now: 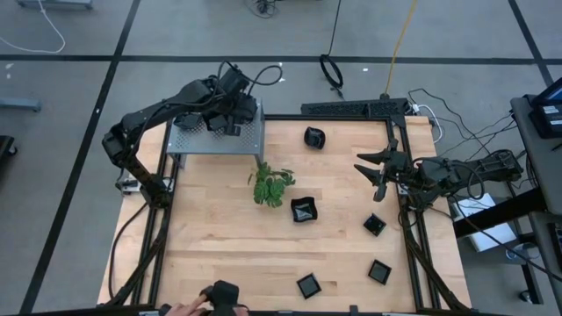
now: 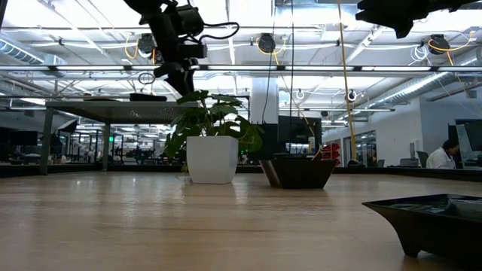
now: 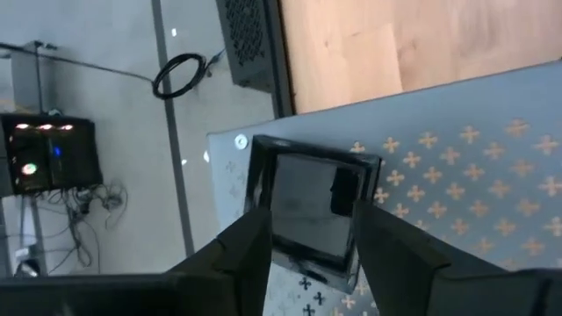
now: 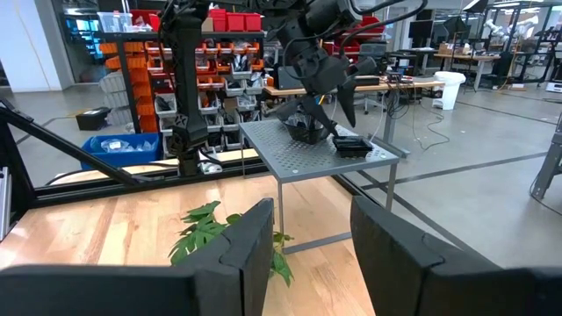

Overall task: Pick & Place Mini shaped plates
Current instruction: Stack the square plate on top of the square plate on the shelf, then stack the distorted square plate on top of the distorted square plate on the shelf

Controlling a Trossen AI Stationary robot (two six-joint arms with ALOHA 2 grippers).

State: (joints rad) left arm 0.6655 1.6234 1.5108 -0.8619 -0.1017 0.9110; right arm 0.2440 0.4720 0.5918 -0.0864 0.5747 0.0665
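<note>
Mini shaped plates are scattered all over the wooden table (image 1: pixel 219 237) here, black and glossy. One rounded dish (image 1: pixel 314 137) is seen near the far edge, a bigger square-ish one (image 1: pixel 303 210) sits just beside the green plant sprig (image 1: pixel 272 186) in the middle, and three small square ones are spread toward the right and near side: one (image 1: pixel 374 225) close to the right edge, one (image 1: pixel 378 271) nearer still, and one (image 1: pixel 308 285) by the near edge.

On top of the grey perforated box (image 1: pixel 195 139) at the far left corner, a square plate (image 3: pixel 307 211) is seen lying flat on the cross-patterned surface, right at the box's corner. The left gripper (image 1: pixel 224 123) is positioned over it, fingers (image 3: pixel 241 254) spread apart on either side of the plate and not visibly pinching it, so it looks let go. From the right wrist view, two dark dishes (image 4: pixel 327 136) can be made out on the box top under that gripper.

The right gripper (image 1: pixel 379 172) is held above the right side of the table, jaws parted and nothing between them.

At the near edge of the table a person's hand (image 1: pixel 186 307) is seen next to a dark object.
</note>
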